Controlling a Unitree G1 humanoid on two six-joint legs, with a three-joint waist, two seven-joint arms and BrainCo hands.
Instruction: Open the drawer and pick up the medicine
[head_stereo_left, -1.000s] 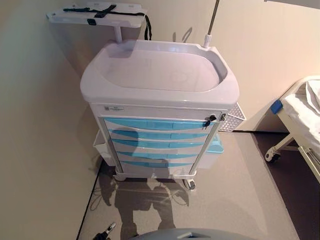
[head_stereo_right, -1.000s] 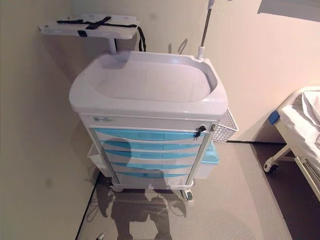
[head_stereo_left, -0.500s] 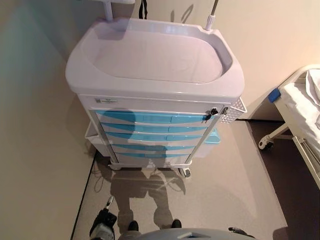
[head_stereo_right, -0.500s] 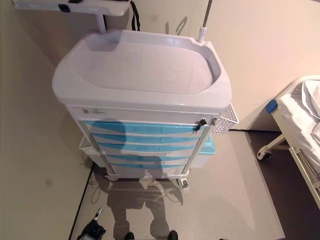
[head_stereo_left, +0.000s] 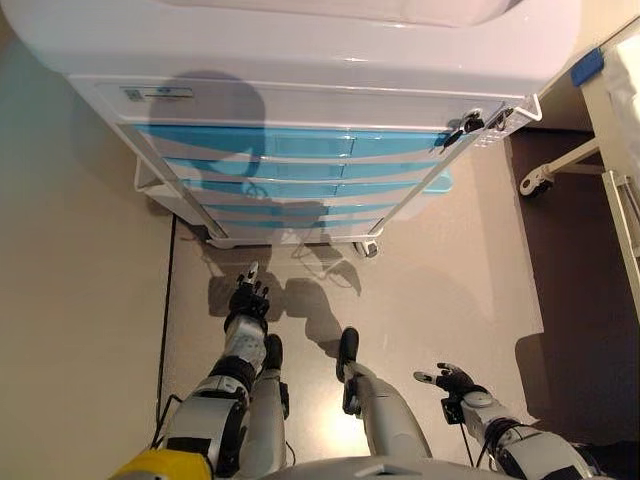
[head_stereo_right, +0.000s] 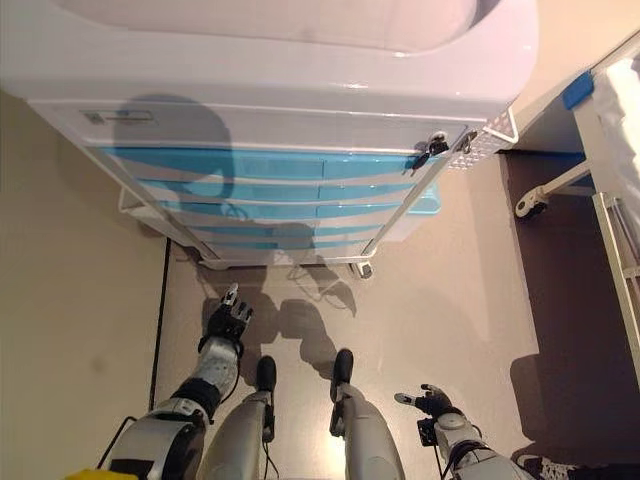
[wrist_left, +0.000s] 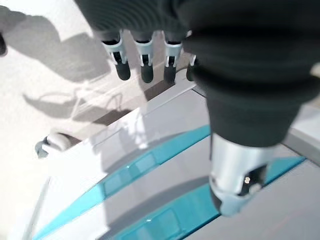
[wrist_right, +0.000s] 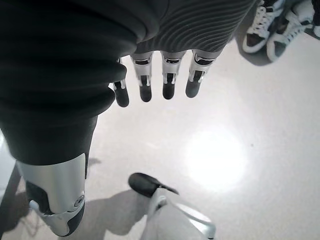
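Observation:
A white medical cart (head_stereo_left: 300, 95) stands against the wall, with a stack of blue-fronted drawers (head_stereo_left: 300, 143), all closed. A key sits in the lock (head_stereo_left: 466, 125) at the cart's upper right corner. No medicine shows in any view. My left hand (head_stereo_left: 248, 300) hangs low over the floor in front of the cart's lower left, open and holding nothing; its wrist view shows the drawer fronts (wrist_left: 150, 165) past the straight fingers (wrist_left: 145, 62). My right hand (head_stereo_left: 455, 380) is low at the right, away from the cart, open and empty.
A white wire basket (head_stereo_left: 520, 112) hangs on the cart's right side. A bed frame (head_stereo_left: 615, 170) with a castor (head_stereo_left: 530, 182) stands to the right. A wall runs along the left. A person's shoes (wrist_right: 280, 25) show behind my right hand.
The camera has come closer to the cart and tipped down, so both hands and the floor now show. The cart and its drawers have not moved.

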